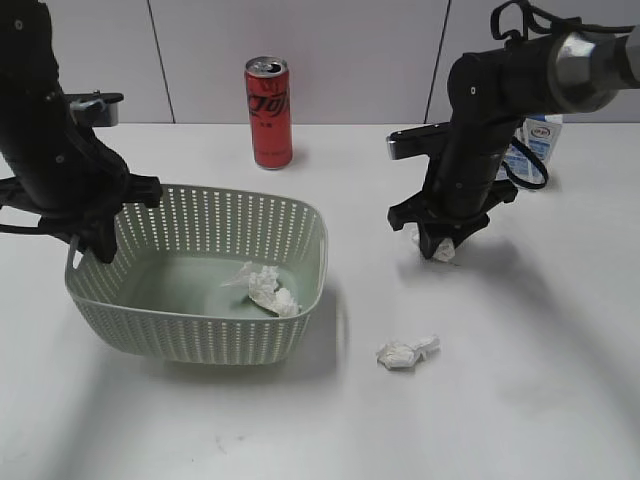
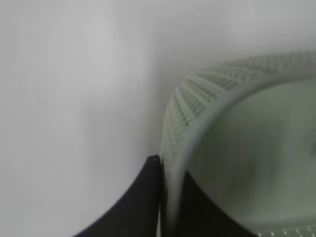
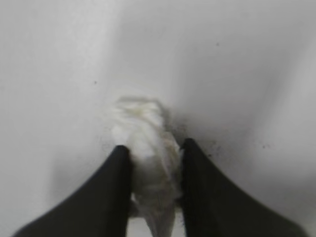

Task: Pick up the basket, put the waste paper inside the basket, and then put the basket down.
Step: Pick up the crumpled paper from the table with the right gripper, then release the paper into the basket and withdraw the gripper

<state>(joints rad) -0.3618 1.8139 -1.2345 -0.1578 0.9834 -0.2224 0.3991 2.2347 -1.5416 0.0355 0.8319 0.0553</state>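
Status at that frame: my left claw (image 1: pixel 100 240) was clamped on the left rim of the basket (image 1: pixel 210 330), one finger either side of the wall. The left wrist view confirmed this, with the perforated wall pinched between the black fingers (image 2: pixel 143 197). The basket looked tipped, its left end raised and its right end low near the bench (image 1: pixel 520 400). I couldn't tell whether the base was fully clear.

Paper count: three wads.
- One wad inside the basket (image 1: pixel 265 288), lying on the floor toward the right end. Done.
- Second wad (image 3: pixel 148 153) was between the fingers of my right claw (image 1: pixel 438 248), which were still closing on it. The right wrist view showed the fingers on either side of it, not yet tight. It sat right of the basket, on the bench surface.
- Third wad (image 1: pixel 406 352) was loose on the bench, near the basket's right front corner and apart from it.

My read: roughly a third done. Left to do: grip the second wad, carry it over the rim and drop it, fetch the last one, then set the basket flat and let go.

Clutter: red can (image 1: pixel 269 112) behind the basket, milk carton (image 1: pixel 535 150) behind my right arm. Neither was in the path.
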